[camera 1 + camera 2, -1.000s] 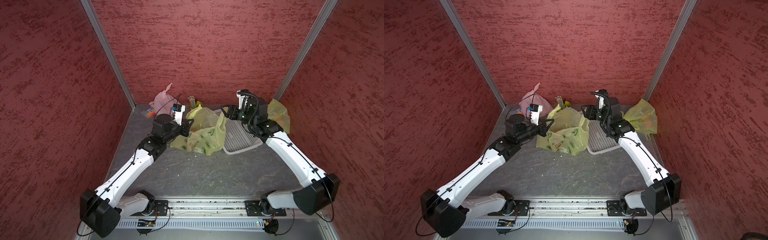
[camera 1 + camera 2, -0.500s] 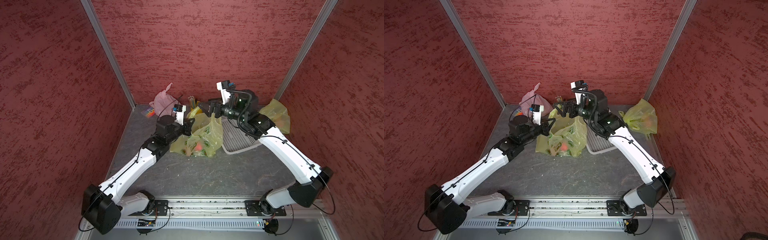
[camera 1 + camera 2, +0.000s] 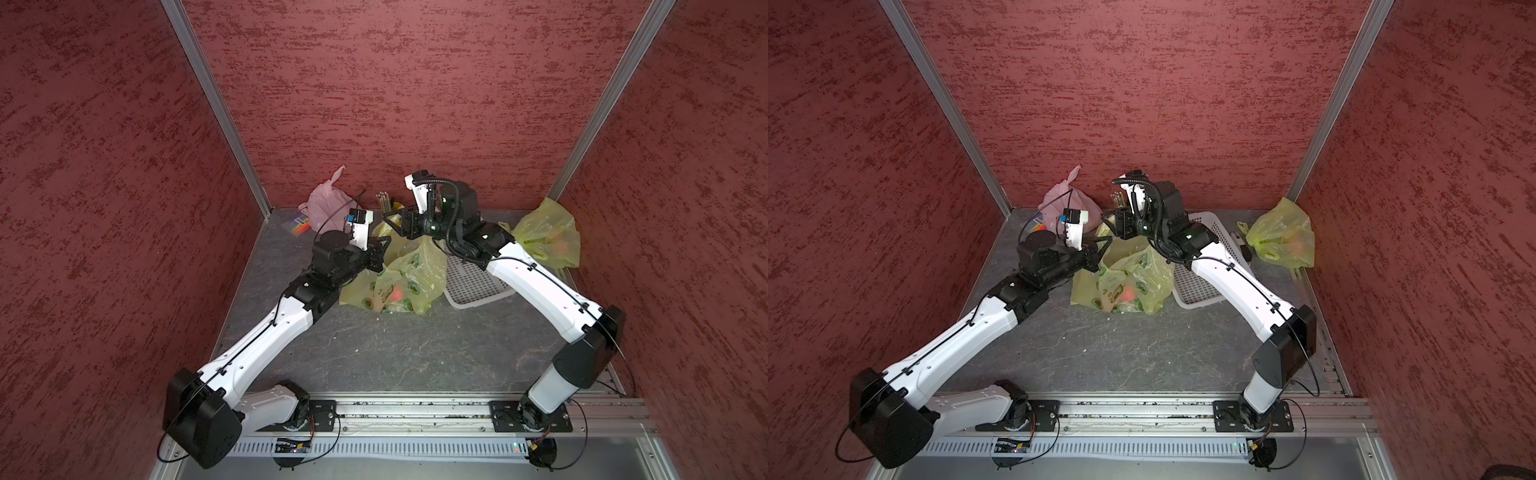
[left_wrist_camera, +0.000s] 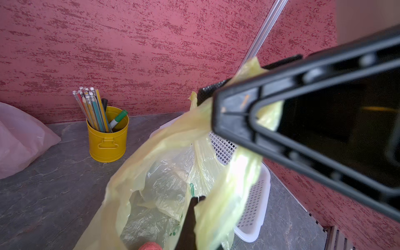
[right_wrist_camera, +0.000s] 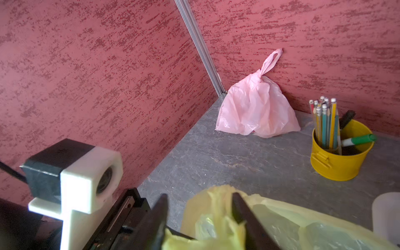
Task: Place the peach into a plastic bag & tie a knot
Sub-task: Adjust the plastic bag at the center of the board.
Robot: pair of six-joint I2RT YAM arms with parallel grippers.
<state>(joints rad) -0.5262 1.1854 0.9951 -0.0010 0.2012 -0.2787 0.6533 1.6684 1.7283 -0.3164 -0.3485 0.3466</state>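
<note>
Red, rough-plastered walls box in a grey stone-look table (image 3: 374, 353). The yellow bag (image 3: 409, 274) sits a little toward 12 o'clock from the table's middle in both top views, with its mouth pulled upward. The peach (image 3: 397, 294) shows as a red-orange glow through the film, low in the bag, resting on the table; a sliver of it also shows in the left wrist view.

My left gripper (image 3: 384, 242) comes in from 9 o'clock and is pressed closed on the bag's rim. In the left wrist view the film drapes over its dark finger.

My right gripper (image 3: 392, 220) reaches in from 3 o'clock, just above the left one. In the right wrist view its jaws stand on either side of a bunched strip of the rim with a gap between them. They do not grip the strip yet.

A white basket (image 3: 473, 286) touches the bag at 3 o'clock. A knotted pink bag (image 3: 326, 201) sits at 11, a yellow pencil pot (image 4: 107, 138) at 12, and a second yellow bag (image 3: 548, 237) at 2.
</note>
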